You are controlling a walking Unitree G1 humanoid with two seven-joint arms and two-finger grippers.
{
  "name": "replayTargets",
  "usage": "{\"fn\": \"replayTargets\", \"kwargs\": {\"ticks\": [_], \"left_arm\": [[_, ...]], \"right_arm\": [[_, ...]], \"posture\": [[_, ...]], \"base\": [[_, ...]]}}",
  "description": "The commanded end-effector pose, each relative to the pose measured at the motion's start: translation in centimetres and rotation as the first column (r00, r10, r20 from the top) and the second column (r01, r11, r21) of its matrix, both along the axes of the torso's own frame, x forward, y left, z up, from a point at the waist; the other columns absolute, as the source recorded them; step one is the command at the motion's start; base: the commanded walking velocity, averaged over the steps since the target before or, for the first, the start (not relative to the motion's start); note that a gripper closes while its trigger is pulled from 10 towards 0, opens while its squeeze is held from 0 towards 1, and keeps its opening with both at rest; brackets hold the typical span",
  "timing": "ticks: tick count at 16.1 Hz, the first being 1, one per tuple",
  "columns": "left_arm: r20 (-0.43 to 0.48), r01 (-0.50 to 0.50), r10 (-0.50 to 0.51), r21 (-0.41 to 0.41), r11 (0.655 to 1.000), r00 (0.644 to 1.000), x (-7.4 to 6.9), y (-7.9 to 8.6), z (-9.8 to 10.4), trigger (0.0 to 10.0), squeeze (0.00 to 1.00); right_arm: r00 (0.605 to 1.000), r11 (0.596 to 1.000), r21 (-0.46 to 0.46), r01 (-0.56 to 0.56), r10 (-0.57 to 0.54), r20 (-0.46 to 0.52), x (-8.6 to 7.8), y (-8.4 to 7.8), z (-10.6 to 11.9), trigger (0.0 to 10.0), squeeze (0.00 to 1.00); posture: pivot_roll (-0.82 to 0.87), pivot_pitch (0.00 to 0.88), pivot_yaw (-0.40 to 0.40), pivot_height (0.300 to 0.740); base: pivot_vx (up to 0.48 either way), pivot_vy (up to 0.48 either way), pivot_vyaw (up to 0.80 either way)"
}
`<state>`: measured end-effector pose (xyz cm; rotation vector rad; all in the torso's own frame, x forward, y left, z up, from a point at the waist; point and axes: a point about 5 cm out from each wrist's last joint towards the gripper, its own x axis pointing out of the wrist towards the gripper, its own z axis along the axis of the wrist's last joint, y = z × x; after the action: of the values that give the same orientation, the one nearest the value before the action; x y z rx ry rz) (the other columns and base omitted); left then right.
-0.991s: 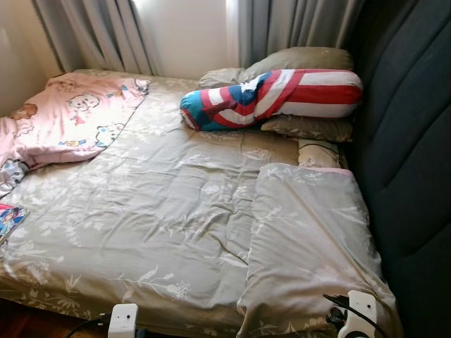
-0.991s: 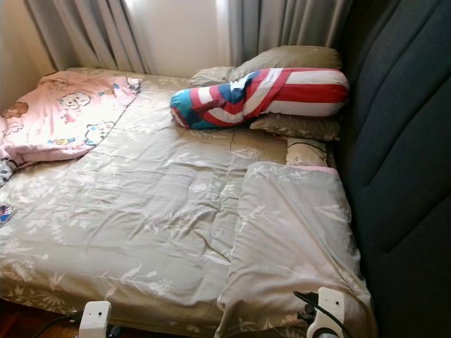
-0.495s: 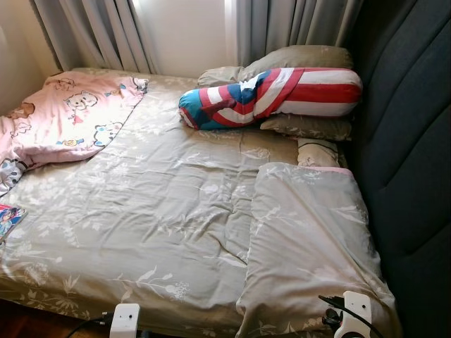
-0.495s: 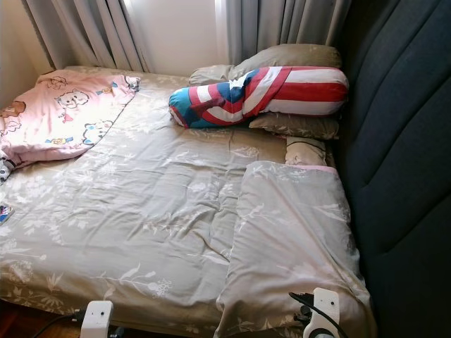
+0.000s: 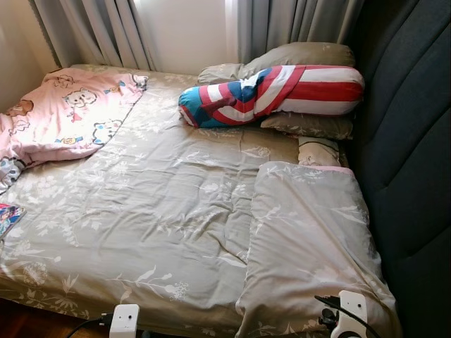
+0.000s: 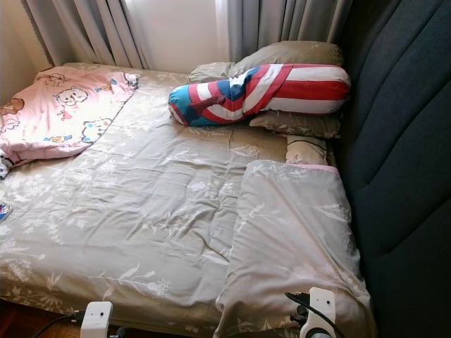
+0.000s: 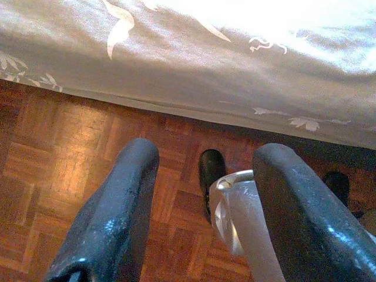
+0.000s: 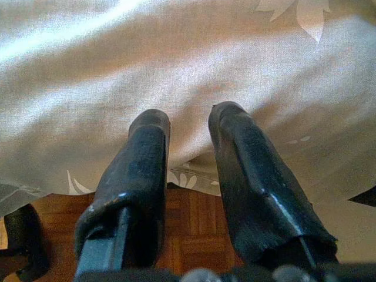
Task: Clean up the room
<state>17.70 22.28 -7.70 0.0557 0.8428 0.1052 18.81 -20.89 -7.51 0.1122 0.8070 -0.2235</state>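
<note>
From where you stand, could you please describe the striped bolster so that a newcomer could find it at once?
Look at the bed with its beige leaf-print cover, then toward the end by the grey curtains, beside the dark padded headboard. There, lying on a stack of beige pillows, is the bolster: a long roll in red and white stripes with a blue end, the only brightly coloured cushion there.

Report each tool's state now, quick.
Left tool: open, holding nothing, above the wooden floor by the bed edge.
Right tool: open, narrow gap, holding nothing, at the hanging beige bedcover.
</note>
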Motion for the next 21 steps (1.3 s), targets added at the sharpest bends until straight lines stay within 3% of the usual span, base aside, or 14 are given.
{"fn": "replayTargets", "kwargs": {"ticks": [1,2,3,5,6,9,10,11,13,16,17,19,20,21], "left_arm": [[-0.027,0.000,0.000,-0.002,1.000,1.000,-0.63,-0.01,-0.34,10.0,0.99],[-0.027,0.000,0.000,-0.001,1.000,1.000,-0.62,-0.01,-0.33,10.0,0.96],[-0.028,0.001,-0.001,0.006,1.000,1.000,-0.63,0.00,-0.33,10.0,0.00],[-0.027,0.000,0.000,0.004,1.000,1.000,-0.62,0.01,-0.33,10.0,0.00],[-0.026,-0.001,0.002,0.004,1.000,1.000,-0.62,0.03,-0.32,10.0,0.00],[-0.026,-0.003,0.003,0.004,1.000,1.000,-0.62,0.05,-0.32,10.0,0.00],[-0.027,-0.003,0.003,0.004,1.000,1.000,-0.63,0.06,-0.32,10.0,0.00],[-0.027,-0.003,0.003,0.004,1.000,1.000,-0.63,0.08,-0.32,10.0,0.00],[-0.028,-0.001,0.001,0.004,1.000,1.000,-0.62,0.07,-0.32,10.0,0.00],[-0.028,0.005,-0.005,0.004,1.000,1.000,-0.60,0.03,-0.32,10.0,0.00],[-0.028,0.005,-0.004,0.004,1.000,1.000,-0.60,0.03,-0.32,10.0,0.00],[-0.029,0.004,-0.004,0.004,1.000,1.000,-0.61,0.04,-0.32,10.0,0.00],[-0.029,0.003,-0.003,0.003,1.000,1.000,-0.61,0.03,-0.33,10.0,0.00],[-0.029,0.002,-0.002,0.003,1.000,1.000,-0.62,0.01,-0.33,10.0,0.00]], "right_arm": [[1.000,1.000,0.004,-0.002,0.002,-0.008,-0.06,0.14,-0.08,10.0,0.00],[1.000,1.000,0.005,-0.003,0.003,-0.008,-0.06,0.15,-0.08,10.0,0.00],[1.000,1.000,0.003,-0.003,0.003,-0.009,-0.07,0.13,-0.09,10.0,0.00],[1.000,1.000,0.007,-0.004,0.004,-0.008,-0.04,0.18,-0.08,10.0,0.00],[1.000,1.000,0.010,-0.004,0.004,-0.005,-0.01,0.22,-0.07,10.0,1.00],[1.000,1.000,0.006,-0.008,0.008,-0.004,0.10,0.29,-0.02,10.0,0.80],[1.000,1.000,0.001,-0.010,0.010,-0.007,0.11,0.31,-0.03,10.0,0.00],[1.000,1.000,0.006,-0.007,0.007,-0.006,0.12,0.33,-0.03,10.0,0.00],[1.000,1.000,0.006,-0.008,0.008,-0.004,0.14,0.34,-0.02,10.0,1.00],[1.000,1.000,0.000,-0.011,0.011,-0.011,0.10,0.28,-0.04,10.0,0.00],[1.000,1.000,0.005,-0.008,0.008,-0.006,0.12,0.29,-0.03,10.0,1.00],[1.000,1.000,-0.004,-0.015,0.015,-0.013,0.10,0.29,-0.05,10.0,1.00],[1.000,1.000,-0.004,-0.013,0.013,-0.013,0.10,0.28,-0.05,10.0,0.00],[1.000,1.000,-0.003,-0.011,0.011,-0.012,0.10,0.26,-0.04,10.0,0.00]], "posture": [[0.08,0.078,-0.055,0.740],[0.08,0.078,-0.055,0.740],[0.08,0.078,-0.055,0.740],[0.08,0.077,-0.056,0.740],[0.08,0.077,-0.056,0.740],[0.09,0.076,-0.055,0.740],[0.09,0.076,-0.055,0.740],[0.09,0.075,-0.055,0.740],[0.08,0.075,-0.055,0.740],[0.09,0.075,-0.056,0.740],[0.09,0.076,-0.056,0.740],[0.09,0.077,-0.057,0.740],[0.09,0.078,-0.058,0.740],[0.09,0.078,-0.058,0.740]], "base": [[0.000,0.000,0.00],[0.000,0.000,0.00],[0.000,0.000,0.00],[0.000,0.000,0.00],[0.000,0.000,0.00],[0.000,0.000,0.00],[0.000,0.000,0.00],[0.000,0.000,0.00],[0.000,0.000,0.00],[0.000,0.000,0.00],[0.000,0.000,0.00],[0.000,0.000,0.00],[0.000,0.000,0.00],[0.000,0.000,0.00]]}}
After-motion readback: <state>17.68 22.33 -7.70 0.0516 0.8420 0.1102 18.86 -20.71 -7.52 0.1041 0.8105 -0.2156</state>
